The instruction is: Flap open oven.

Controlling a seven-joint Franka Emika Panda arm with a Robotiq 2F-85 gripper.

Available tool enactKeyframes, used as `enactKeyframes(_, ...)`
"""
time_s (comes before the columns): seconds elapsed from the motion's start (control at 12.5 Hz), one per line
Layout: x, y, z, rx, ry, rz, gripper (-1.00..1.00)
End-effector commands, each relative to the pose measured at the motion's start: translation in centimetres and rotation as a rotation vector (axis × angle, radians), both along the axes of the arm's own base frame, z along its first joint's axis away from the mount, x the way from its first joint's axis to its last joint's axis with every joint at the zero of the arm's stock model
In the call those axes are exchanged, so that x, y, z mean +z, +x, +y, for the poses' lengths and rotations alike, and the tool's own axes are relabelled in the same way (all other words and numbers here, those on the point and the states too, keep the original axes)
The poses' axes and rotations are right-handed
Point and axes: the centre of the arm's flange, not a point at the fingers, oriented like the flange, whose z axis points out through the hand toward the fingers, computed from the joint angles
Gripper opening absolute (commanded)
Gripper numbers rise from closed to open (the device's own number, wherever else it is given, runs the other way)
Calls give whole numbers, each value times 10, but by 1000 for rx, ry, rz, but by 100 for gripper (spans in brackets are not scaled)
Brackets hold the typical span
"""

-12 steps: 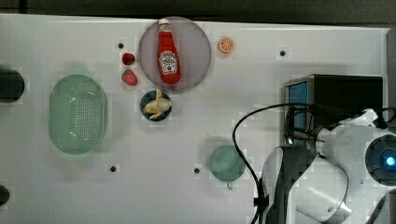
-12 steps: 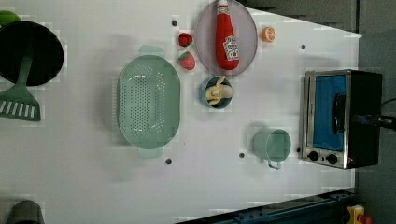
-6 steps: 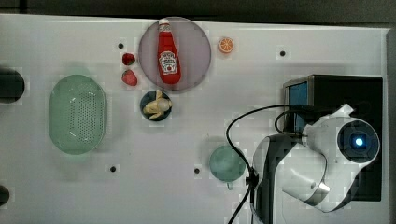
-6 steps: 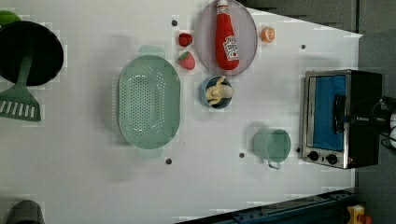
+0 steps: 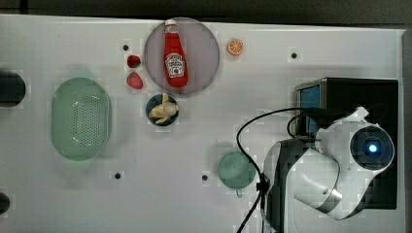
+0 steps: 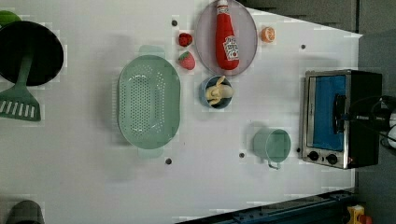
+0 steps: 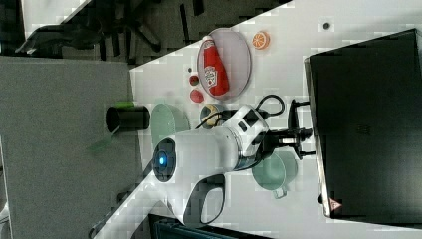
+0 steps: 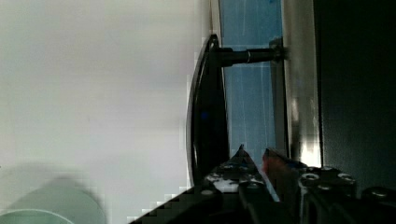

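Observation:
The oven stands at the left view's right, its blue glass door closed flat against the steel frame, with two black knobs below it. Its black top shows in the top view, partly under my white arm. My gripper reaches in over the oven top to the bar handle. In the wrist view the fingertips lie close together, shut, just behind the handle and in front of the glass. My gripper also meets the oven's front edge in the right view.
A green cup sits close beside the arm and the oven front. Further off are a bowl with a banana, a plate holding a ketchup bottle, an orange slice, two strawberries, a green colander and a spatula.
The arm has come down over the oven, and the gripper has lowered toward the door handle, reaching it now. The door stays closed.

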Motion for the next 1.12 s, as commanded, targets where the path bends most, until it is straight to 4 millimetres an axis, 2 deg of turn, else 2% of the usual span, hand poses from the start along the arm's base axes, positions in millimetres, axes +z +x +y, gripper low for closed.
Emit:
enactKeyframes(0.08, -7, 13, 26, 91, -22, 28, -65)
enactKeyframes(0.64, -34, 29, 104, 107, -201, 111, -65)
enactKeyframes(0.88, -58, 33, 135, 110, -261, 150, -65)
enactKeyframes(1.12, -92, 35, 172, 97, -358, 176, -65)
